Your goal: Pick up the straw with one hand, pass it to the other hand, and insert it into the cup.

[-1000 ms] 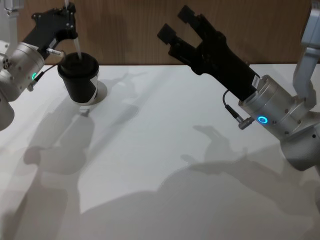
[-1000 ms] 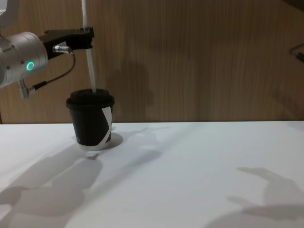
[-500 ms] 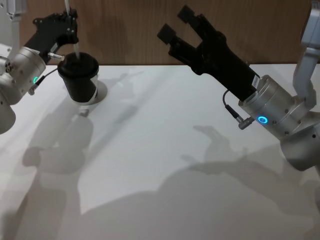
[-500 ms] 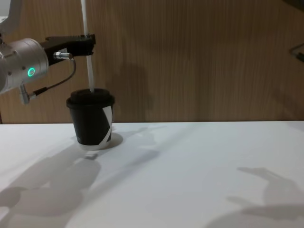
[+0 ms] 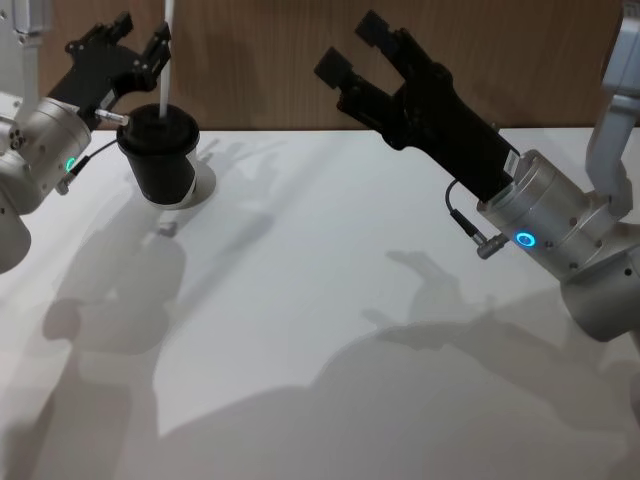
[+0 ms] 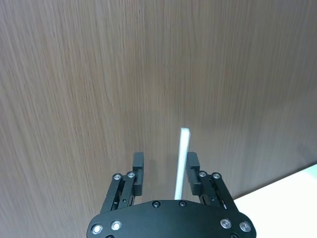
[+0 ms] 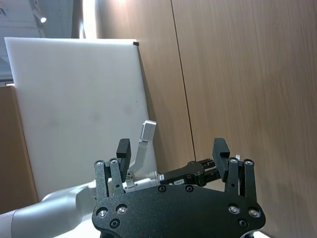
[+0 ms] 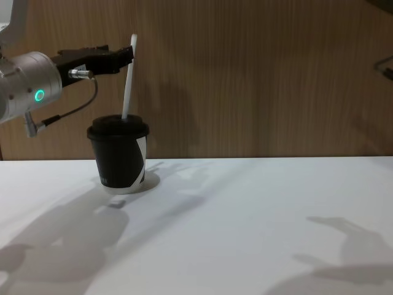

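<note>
The straw [image 8: 128,78] stands in the lid of the cup [image 8: 119,157], leaning a little toward the robot's right, its upper length free above the lid. The cup sits at the far left of the white surface [image 5: 330,300], close to the wooden wall [image 8: 258,74].

The left claw [image 5: 142,45], on the silver arm with the green ring light, hovers level with the straw's upper part. Its fingers are spread apart; in the left wrist view the straw [image 6: 182,163] rises between them, close against one finger and clear of the other. So the claw is open and grips nothing. It seems placed high because it guided the straw from above, where the long stem could be steered into the lid opening.

The right claw [image 5: 352,55] is held up over the far middle of the surface, well apart from the cup, fingers wide and empty, out of the way of the insertion.

Judging from this, the straw is in and released; only the left arm's retreat remains, and brushing the leaning straw is the risk.
</note>
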Robot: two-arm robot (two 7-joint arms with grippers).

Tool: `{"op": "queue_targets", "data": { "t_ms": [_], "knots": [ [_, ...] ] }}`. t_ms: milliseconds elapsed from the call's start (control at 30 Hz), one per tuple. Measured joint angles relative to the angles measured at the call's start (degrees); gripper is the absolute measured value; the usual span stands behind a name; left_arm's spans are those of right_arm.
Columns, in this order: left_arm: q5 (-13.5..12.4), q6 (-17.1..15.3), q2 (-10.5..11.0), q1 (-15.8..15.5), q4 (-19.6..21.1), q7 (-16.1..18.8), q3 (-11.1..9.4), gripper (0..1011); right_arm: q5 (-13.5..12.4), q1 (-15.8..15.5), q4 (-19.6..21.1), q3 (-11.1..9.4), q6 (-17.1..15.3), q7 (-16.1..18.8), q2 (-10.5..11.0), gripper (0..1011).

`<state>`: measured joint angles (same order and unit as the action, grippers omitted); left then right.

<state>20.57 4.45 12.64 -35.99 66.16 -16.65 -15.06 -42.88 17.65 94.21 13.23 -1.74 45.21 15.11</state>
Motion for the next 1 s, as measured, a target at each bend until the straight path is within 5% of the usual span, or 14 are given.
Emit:
{"op": "queue_targets", "data": {
  "t_ms": [533,1000],
  "knots": [
    [1.73,-3.37,2.22,6.66,10.75,0.55,3.17,975,0.00,0.00,0.00,0.00,0.00,0.00,0.00,1001],
    [5.42,-6.42,4.70,11.83,17.07,-2.83,4.25,1003,0.21,-0.36,0.18,0.13,0.10,-0.16,0.49,1001]
  ]
}}
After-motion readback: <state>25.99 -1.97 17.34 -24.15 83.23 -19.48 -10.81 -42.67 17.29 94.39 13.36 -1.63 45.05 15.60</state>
